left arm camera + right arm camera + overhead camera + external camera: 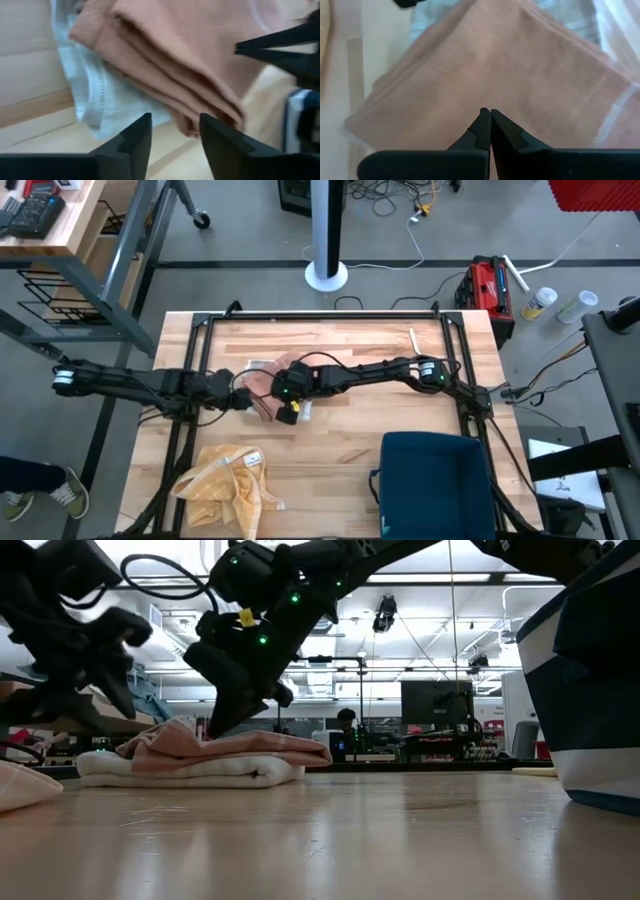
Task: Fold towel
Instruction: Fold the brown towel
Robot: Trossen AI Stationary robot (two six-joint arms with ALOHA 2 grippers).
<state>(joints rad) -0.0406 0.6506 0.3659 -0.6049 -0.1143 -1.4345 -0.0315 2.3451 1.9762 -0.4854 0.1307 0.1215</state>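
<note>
The left pincer (172, 132) is gaping beside the folded pink towel's (190, 55) edge; the right pincer (487, 125) is hovering pressed together above it.

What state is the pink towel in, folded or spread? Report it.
Folded. The pink towel lies in stacked layers atop a white towel, its layered edges showing in the left wrist view.

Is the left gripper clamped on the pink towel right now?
No, in the left wrist view the left gripper has its fingers spread apart, with the pink towel lying just beyond them, not between them.
</note>
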